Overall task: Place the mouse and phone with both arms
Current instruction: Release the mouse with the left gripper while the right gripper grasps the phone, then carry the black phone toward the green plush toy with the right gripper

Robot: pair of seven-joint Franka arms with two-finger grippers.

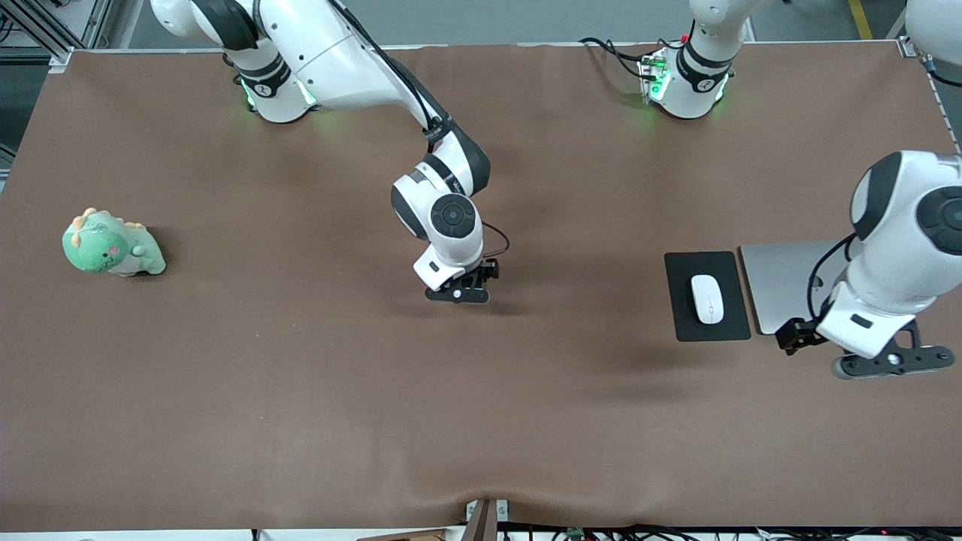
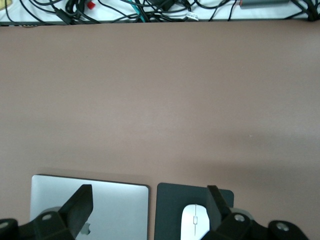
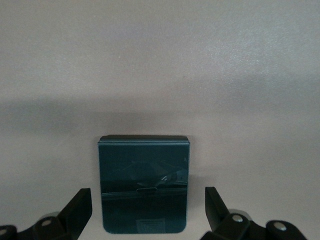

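We see the small white glossy oval mouse [image 1: 707, 298] lying on the flat black rectangular mouse pad [image 1: 707, 295], just beside a closed silver laptop [image 1: 785, 282] toward the left arm's end of the brown cloth table [image 1: 301, 391]. The left gripper [image 1: 890, 362] hangs over the laptop's edge, fingers [image 2: 80, 202] spread wide, holding nothing. The right gripper [image 1: 458, 291] sits low at mid-table, fingers [image 3: 80, 207] parted on either side of the small black rounded slab phone [image 3: 144, 182], not touching. A green plush dinosaur [image 1: 111, 246] rests near the right arm's end.
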